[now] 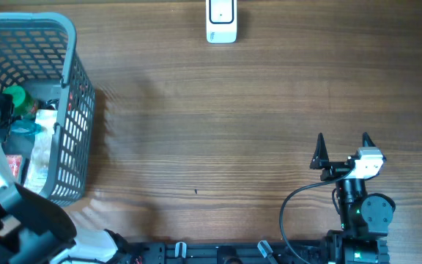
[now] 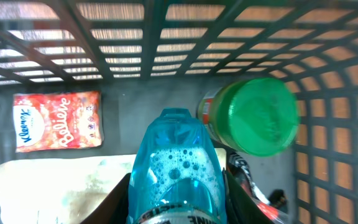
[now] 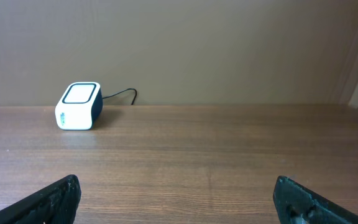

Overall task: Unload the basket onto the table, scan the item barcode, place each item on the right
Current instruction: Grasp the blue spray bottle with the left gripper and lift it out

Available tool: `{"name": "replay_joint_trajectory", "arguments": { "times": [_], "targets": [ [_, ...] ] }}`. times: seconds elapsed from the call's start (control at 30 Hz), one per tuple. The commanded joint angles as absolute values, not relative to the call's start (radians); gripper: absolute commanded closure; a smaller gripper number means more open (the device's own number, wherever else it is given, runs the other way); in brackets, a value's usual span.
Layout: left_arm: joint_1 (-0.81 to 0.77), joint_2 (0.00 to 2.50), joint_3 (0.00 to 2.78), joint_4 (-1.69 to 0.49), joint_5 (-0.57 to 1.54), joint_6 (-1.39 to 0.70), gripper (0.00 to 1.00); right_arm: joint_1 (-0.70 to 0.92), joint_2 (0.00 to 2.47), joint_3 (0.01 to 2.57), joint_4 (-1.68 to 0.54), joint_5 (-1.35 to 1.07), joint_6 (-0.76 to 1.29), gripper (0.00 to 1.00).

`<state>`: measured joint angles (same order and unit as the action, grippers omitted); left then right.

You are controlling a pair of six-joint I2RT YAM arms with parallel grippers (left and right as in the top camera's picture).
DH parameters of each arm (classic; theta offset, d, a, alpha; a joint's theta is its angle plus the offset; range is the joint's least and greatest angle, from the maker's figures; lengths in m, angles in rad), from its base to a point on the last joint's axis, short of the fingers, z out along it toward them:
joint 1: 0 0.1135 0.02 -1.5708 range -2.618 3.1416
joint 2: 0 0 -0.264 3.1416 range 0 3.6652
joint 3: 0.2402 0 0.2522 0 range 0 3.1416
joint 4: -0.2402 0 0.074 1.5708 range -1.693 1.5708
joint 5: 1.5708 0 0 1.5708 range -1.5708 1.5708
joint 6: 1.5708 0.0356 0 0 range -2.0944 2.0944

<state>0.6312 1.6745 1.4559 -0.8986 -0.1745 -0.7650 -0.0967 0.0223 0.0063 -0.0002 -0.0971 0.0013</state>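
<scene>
Left gripper [image 2: 176, 194] clamped on translucent blue plastic bottle [image 2: 176, 158] inside grey mesh basket [image 1: 73, 88], overhead frame's left; right gripper [image 1: 342, 143] spread apart; white box scanner [image 1: 221, 22], top centre, unreached: lift and scan apparently remain

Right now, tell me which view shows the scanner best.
Right wrist: the scanner shows whole, top window and cable included. Overhead catches it from above, cut by the frame edge. Left wrist sees only the basket's inside.
</scene>
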Motion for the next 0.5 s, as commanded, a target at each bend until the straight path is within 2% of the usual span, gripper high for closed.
{"name": "replay_joint_trajectory", "arguments": {
  "times": [0.0, 0.47],
  "targets": [
    [0.630, 1.570, 1.467, -0.905, -0.176, -0.768, 0.79, -0.093, 0.022, 0.005, 0.006, -0.110, -0.007, 0.00],
    [0.630, 1.233, 1.467, -0.905, 0.115, -0.770, 0.83, -0.093, 0.023, 0.005, 0.006, -0.110, -0.007, 0.00]
  ]
}}
